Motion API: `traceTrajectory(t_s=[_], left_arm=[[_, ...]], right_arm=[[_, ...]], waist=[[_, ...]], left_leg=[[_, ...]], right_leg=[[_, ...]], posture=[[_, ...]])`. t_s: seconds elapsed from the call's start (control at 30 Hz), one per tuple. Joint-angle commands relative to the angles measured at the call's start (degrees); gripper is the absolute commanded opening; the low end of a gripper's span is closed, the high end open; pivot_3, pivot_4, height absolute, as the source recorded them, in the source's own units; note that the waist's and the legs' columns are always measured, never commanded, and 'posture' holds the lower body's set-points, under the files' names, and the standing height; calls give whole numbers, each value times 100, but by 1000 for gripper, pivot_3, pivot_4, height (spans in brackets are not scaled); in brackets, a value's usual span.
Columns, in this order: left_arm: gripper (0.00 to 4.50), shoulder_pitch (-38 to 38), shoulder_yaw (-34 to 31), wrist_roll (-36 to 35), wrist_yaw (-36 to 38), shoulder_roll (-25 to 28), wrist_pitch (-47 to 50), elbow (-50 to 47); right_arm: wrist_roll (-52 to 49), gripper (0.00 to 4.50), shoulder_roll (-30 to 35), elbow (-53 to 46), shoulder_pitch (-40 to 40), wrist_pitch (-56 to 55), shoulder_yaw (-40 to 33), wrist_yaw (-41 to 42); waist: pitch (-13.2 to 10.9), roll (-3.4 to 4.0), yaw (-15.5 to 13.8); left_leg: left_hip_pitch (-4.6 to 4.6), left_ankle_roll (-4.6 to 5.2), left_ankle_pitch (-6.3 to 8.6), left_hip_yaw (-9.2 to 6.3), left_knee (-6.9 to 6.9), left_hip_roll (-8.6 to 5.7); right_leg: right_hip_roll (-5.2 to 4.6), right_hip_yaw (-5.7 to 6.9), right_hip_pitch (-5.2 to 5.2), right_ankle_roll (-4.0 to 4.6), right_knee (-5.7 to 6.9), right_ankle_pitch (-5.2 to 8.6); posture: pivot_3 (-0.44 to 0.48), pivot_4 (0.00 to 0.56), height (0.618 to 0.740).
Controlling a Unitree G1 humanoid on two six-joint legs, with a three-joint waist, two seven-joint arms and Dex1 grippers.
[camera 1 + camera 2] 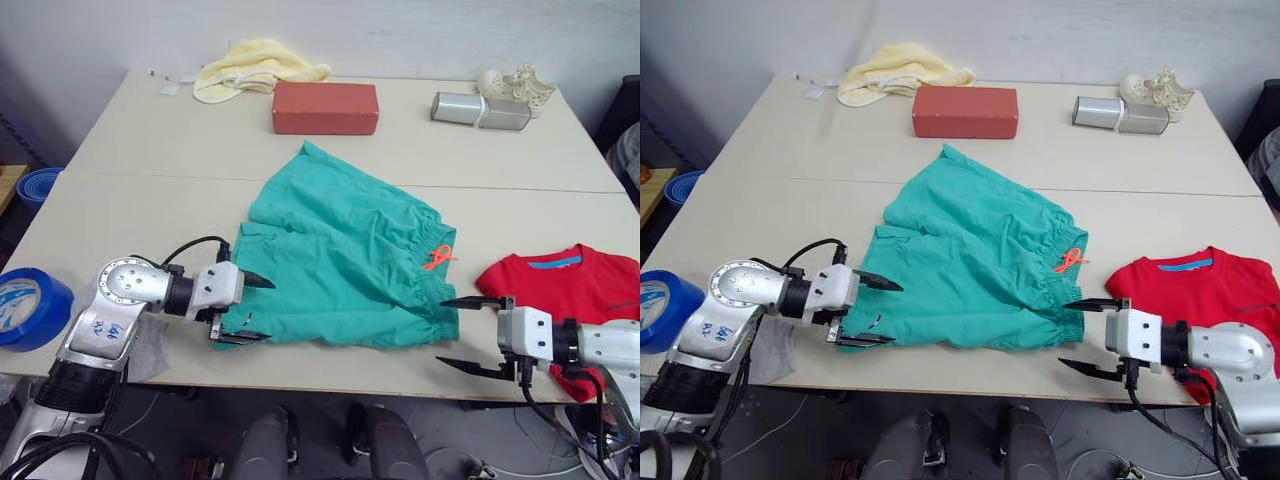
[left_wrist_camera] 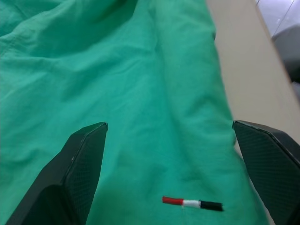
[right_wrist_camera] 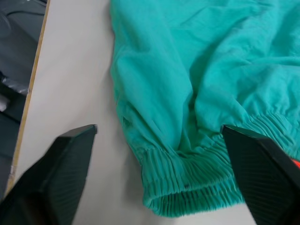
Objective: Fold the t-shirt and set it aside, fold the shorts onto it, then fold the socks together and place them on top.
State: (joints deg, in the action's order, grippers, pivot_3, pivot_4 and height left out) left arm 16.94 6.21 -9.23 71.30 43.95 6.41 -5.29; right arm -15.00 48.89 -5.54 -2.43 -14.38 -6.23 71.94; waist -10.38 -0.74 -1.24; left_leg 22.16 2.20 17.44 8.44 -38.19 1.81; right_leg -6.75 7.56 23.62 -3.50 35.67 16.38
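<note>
The teal shorts [image 1: 345, 260] lie spread flat in the middle of the table, orange drawstring [image 1: 438, 258] on the waistband at the right. My left gripper [image 1: 268, 311] is open at the shorts' near left hem, its fingers [image 2: 79, 173] straddling the fabric. At the near waistband corner [image 3: 187, 187] my right gripper [image 1: 441, 332] is open, holding nothing. The red t-shirt [image 1: 565, 285] lies by the table's right edge, partly behind my right arm. Light grey sock fabric [image 1: 150, 355] peeks out from under my left arm at the front left edge.
At the back stand a red box [image 1: 325, 107], a pale yellow towel [image 1: 255, 68], a silver cylinder [image 1: 480, 110] and a white object [image 1: 520, 85]. A blue tape roll [image 1: 30, 308] sits at the front left corner. The table's front edge [image 1: 330, 375] runs just below the shorts.
</note>
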Motion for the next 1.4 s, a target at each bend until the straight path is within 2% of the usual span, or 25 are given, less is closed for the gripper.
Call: traceTrajectory(t_s=[0.03, 0.2, 0.3, 0.43, 0.6, 0.77, 0.93, 1.0, 1.03, 1.07, 1.13, 1.2, 1.33, 1.4], left_arm=[[3910, -157, 51, 227, -205, 200, 106, -231], [2281, -196, 155, 468, -341, 351, 127, -15], [1382, -312, 130, 294, -194, 436, 262, -74], [148, -502, -30, -382, 302, 670, 716, -425], [68, -860, -235, -1398, 1064, 1065, 1232, -936], [68, -937, -215, -1689, 1230, 1239, 1522, -1205], [68, -949, -213, -1990, 1291, 1397, 1993, -1475], [68, -951, -160, -2154, 1393, 1644, 2418, -1625], [68, -959, -112, -2354, 1558, 1945, 2877, -1730], [68, -761, -143, -2449, 1589, 2052, 3150, -1589], [68, 81, -252, -2707, 1472, 1897, 3557, -996], [68, 767, -126, -2687, 1642, 1802, 3588, -565], [68, 2093, 435, -2105, 1910, 1363, 3135, 597], [68, 2952, 614, -1846, 1784, 828, 2902, 1561]], right_arm=[[169, 2907, 32, 355, 211, -418, 192, 105], [481, 1040, 72, 912, 573, -759, 503, 140], [454, 59, 52, 926, 573, -817, 539, 77], [140, 0, 172, 623, 183, -826, 377, 169], [-330, 0, 371, 204, -541, -847, 16, 274], [-637, 0, 505, -197, -1384, -686, -358, 333], [-317, 0, 543, -104, -1823, -642, -509, 134], [-291, 0, 551, -83, -1923, -657, -527, 117], [-383, 0, 548, -151, -2004, -565, -558, 120], [-705, 0, 543, -361, -2113, -359, -647, 172], [-1881, 0, 581, -1005, -2356, 512, -968, 253], [-2474, 0, 726, -1269, -2369, 1385, -1241, 98], [-3390, 0, 962, -1361, -1889, 2817, -1557, -325], [-3828, 0, 1049, -1242, -1340, 3551, -1540, -615]], waist=[[0, 0, 4], [-2, 3, 9], [-1, 4, 9], [-1, 5, 9], [-3, 8, 8], [-4, 12, -14], [-4, 12, 0], [-4, 13, 8], [-4, 13, 8], [-6, 13, 3], [-11, 29, -53], [-12, 28, -53], [-9, 21, -29], [-10, 20, -30]], left_leg=[[0, -3, 0, 0, 1, 3], [-2, -4, -2, 6, -2, 5], [-5, -4, -2, 6, -3, 5], [-5, -9, -1, 4, -1, 9], [-4, -11, 0, 5, -1, 10], [-6, -12, 1, -1, 0, 10], [-6, -14, 2, -1, 1, 11], [-7, -14, 2, 0, 1, 11], [-7, -16, 3, 0, 2, 12], [-7, -16, 3, 0, 2, 13], [-8, -20, 2, -2, 3, 16], [1, -11, -6, -16, -1, 9], [-4, -6, -5, -15, -4, 6], [1, -6, -7, -14, -5, 4]], right_leg=[[4, 2, 0, 2, 0, 2], [8, 3, 0, 3, 3, 2], [7, 1, 0, 3, 8, 2], [7, 2, 1, 7, 10, 4], [8, 2, 0, 8, 7, 6], [7, 2, -3, 9, 5, 6], [8, 1, -2, 11, 4, 7], [9, -1, -1, 12, 6, 8], [10, -1, -2, 13, 5, 9], [11, -1, -1, 15, 7, 10], [14, 0, 0, 18, 8, 12], [15, 3, 0, 15, 9, 11], [11, -1, -9, 9, 8, 6], [11, 1, -2, 10, 9, 6]], posture=[[0, 150, 740], [0, 150, 740], [0, 150, 740], [0, 150, 740], [0, 150, 740], [0, 150, 740], [0, 150, 740], [0, 150, 740], [0, 150, 740], [0, 150, 740], [0, 150, 740], [0, 150, 740], [0, 150, 740], [0, 150, 740]])
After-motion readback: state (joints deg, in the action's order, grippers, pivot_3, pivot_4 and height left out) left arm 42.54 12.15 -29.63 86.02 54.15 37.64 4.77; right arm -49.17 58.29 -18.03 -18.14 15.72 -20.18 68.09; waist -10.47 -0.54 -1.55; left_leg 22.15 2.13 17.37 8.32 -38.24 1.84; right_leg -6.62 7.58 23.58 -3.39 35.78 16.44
